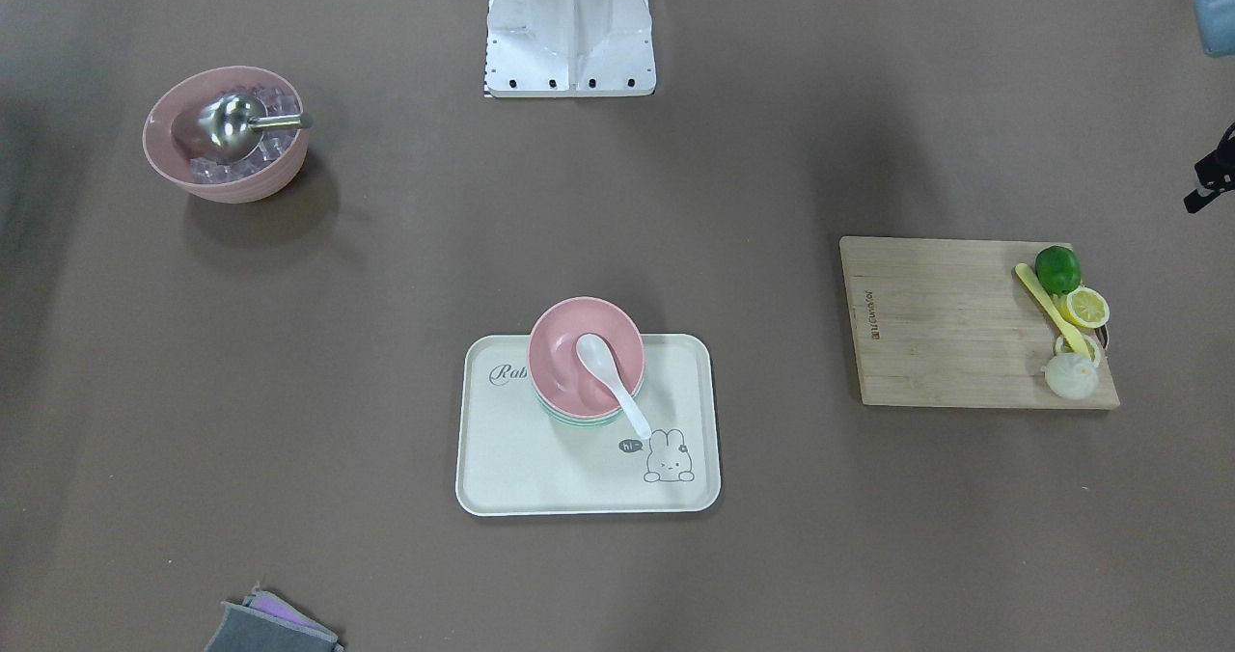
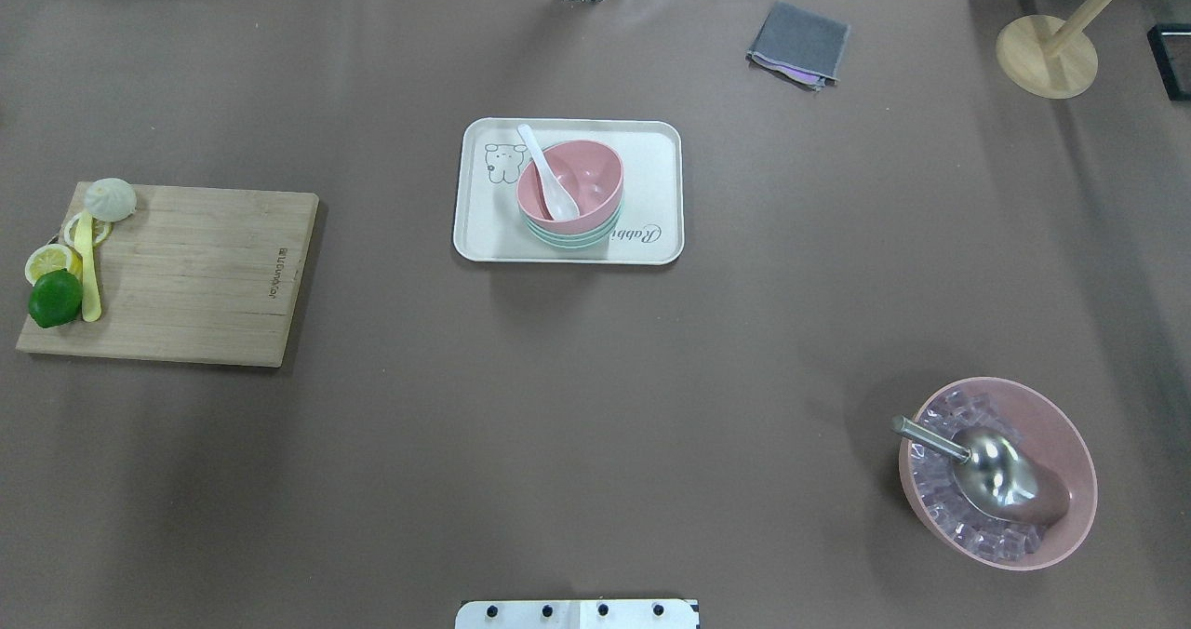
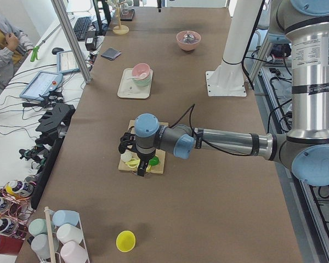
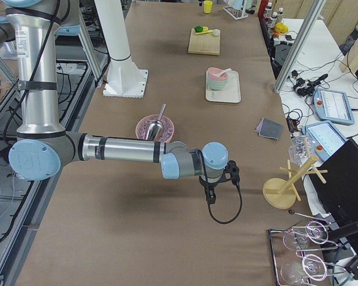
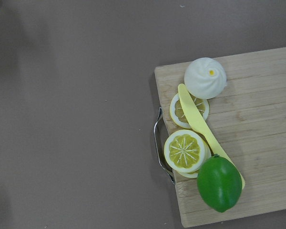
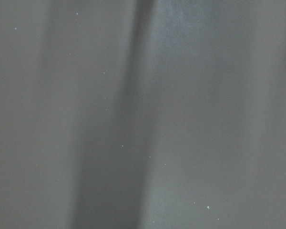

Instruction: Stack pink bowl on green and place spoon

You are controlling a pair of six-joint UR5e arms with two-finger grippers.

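Observation:
The pink bowl (image 1: 569,343) sits nested on the green bowl (image 1: 579,419) on the white rabbit tray (image 1: 521,459). The white spoon (image 1: 613,382) lies in the pink bowl, its handle over the rim. The stack also shows in the overhead view: pink bowl (image 2: 586,178), green bowl (image 2: 568,236), spoon (image 2: 549,178). My left gripper (image 3: 138,164) hovers over the end of the cutting board, far from the tray. My right gripper (image 4: 210,193) hangs over bare table near the wooden stand. Neither wrist view shows fingers, so I cannot tell whether they are open or shut.
A large pink bowl (image 2: 996,471) holds ice cubes and a metal scoop. A wooden cutting board (image 2: 186,275) carries a lime (image 5: 219,183), lemon slices, a yellow knife and a bun. A grey cloth (image 2: 798,43) and a wooden stand (image 2: 1047,52) lie at the far edge.

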